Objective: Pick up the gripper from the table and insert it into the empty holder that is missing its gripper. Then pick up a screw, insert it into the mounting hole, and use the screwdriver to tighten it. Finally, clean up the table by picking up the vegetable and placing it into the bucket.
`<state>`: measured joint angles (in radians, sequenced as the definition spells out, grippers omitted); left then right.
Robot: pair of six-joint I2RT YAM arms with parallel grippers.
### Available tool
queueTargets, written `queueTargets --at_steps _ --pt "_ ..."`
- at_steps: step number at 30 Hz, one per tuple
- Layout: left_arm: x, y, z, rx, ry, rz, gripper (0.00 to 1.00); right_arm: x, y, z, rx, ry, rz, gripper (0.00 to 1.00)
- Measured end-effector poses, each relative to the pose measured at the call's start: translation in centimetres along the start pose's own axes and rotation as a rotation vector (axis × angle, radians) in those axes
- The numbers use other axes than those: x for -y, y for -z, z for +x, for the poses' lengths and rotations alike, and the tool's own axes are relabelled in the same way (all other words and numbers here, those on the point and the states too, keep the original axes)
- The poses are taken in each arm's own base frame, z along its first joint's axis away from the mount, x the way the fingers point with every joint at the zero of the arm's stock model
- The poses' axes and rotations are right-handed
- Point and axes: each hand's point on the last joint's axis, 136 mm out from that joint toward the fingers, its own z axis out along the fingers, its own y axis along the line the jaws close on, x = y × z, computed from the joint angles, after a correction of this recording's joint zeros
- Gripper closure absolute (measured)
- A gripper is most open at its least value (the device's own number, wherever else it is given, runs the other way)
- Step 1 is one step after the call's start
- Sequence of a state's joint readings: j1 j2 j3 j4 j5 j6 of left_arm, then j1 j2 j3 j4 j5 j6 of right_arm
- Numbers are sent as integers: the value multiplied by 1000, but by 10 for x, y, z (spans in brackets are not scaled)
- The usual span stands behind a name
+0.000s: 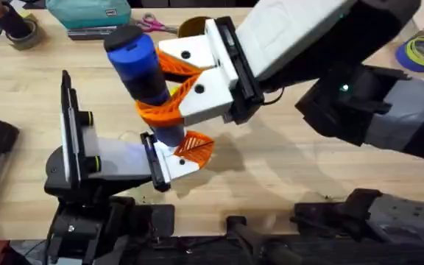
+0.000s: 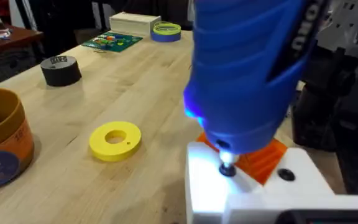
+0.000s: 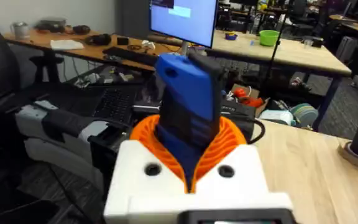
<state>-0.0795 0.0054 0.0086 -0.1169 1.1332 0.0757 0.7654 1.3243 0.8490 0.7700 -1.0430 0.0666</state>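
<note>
The right gripper (image 3: 191,165) is clamped on the blue screwdriver (image 3: 188,102), its orange ribbed pads (image 3: 229,143) hugging the body on both sides and white finger blocks below. The screwdriver stands roughly upright. Light wooden desk (image 3: 316,168) off to one side, monitor (image 3: 182,18) behind.

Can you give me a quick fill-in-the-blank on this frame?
1. The right gripper is shut on the ____.
2. The screwdriver bit points down at a ____ bracket.
3. The flat ring on the table is ____.
4. The tape roll is ____.

Missing: screwdriver; white; yellow; black
</note>
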Motion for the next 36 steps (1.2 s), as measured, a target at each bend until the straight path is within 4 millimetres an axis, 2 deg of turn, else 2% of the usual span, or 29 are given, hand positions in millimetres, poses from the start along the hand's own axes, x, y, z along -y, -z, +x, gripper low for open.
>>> queueTargets --at_steps 36 --pt "0 0 0 0 0 0 994 3 0 -1 4 -3 18 981"
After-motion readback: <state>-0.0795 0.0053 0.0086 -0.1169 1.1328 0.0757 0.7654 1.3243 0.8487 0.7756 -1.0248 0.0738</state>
